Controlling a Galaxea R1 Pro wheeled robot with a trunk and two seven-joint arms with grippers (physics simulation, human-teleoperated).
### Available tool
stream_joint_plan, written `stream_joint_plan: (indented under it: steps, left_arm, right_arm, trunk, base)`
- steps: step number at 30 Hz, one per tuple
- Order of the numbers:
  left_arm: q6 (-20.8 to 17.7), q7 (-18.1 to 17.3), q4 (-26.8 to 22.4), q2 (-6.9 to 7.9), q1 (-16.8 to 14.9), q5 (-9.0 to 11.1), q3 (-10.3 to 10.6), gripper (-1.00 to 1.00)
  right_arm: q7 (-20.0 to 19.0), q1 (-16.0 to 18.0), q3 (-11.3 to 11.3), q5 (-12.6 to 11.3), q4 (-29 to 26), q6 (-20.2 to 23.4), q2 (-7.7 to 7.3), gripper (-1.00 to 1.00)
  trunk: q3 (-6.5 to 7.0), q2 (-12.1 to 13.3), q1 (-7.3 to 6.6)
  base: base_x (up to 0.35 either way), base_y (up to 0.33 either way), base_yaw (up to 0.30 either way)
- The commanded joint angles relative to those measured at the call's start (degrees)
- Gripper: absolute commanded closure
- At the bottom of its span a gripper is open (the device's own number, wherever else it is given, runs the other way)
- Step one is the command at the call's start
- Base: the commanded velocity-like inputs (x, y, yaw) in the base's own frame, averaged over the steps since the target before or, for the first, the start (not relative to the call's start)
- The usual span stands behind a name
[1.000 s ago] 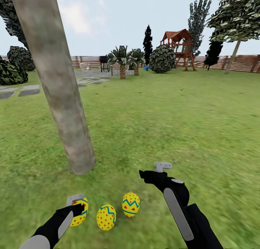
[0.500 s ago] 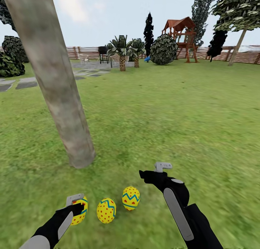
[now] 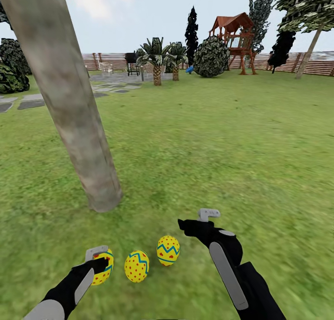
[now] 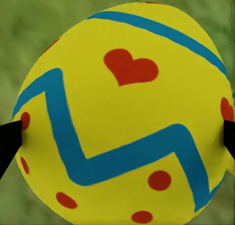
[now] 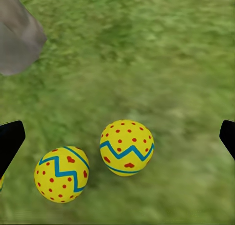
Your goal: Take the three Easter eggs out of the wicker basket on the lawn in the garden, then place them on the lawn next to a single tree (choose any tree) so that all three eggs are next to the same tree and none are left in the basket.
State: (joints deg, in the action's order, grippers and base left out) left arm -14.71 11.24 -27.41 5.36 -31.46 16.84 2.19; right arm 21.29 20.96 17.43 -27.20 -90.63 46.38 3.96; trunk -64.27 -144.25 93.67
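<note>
1. Three Easter eggs were on hand, in a loose row on the lawn (image 3: 222, 139) just in front of the tree (image 3: 69, 106); the left egg (image 3: 103, 268), the middle egg (image 3: 137, 266) and the right egg (image 3: 168, 250) lay near one another but apart.
2. Left tool (image 3: 98, 260): clamped on the left egg, a dark fingertip (image 4: 10, 139) at each flank in the wrist view; the egg was low, at or just above the grass, contact not discernible.
3. Right tool (image 3: 204, 220): fingers apart and empty, hovering beside the right egg; its wrist view looked down on two free eggs.
4. Handling, judged: small, light, rigid; the smooth rounded shell likely slippery, prone to squirting from a pinch and rolling when set down.
5. Hold, judged: across the widest girth, pads opposed at mid-height, as the left tool had it; release low over the grass.
</note>
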Motion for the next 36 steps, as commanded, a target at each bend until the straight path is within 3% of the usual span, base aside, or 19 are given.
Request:
stream_joint_plan:
  steps: [1,13,36]
  left_arm:
    - [-0.3,0.2,-0.2,0.03,-0.3,0.5,0.2,1.0]
    - [0.5,-0.1,0.4,0.07,-5.4,0.4,0.2,1.0]
    - [3.9,-0.2,0.3,0.02,-5.5,0.6,0.0,1.0]
  right_arm:
    - [0.6,0.0,0.3,-0.6,-0.1,0.1,0.0,-1.0]
    - [0.6,0.0,0.7,-0.6,0.2,0.0,-0.01,-1.0]
    - [0.6,0.0,0.8,-0.6,0.5,0.0,0.12,-1.0]
  trunk:
    - [-0.27,0.0,0.01]
    - [-1.82,-0.1,0.2]
    - [-6.92,-0.4,0.79]
  base:
    - [0.0,0.0,0.0]
    - [0.0,0.0,0.0]
    - [0.0,0.0,0.0]
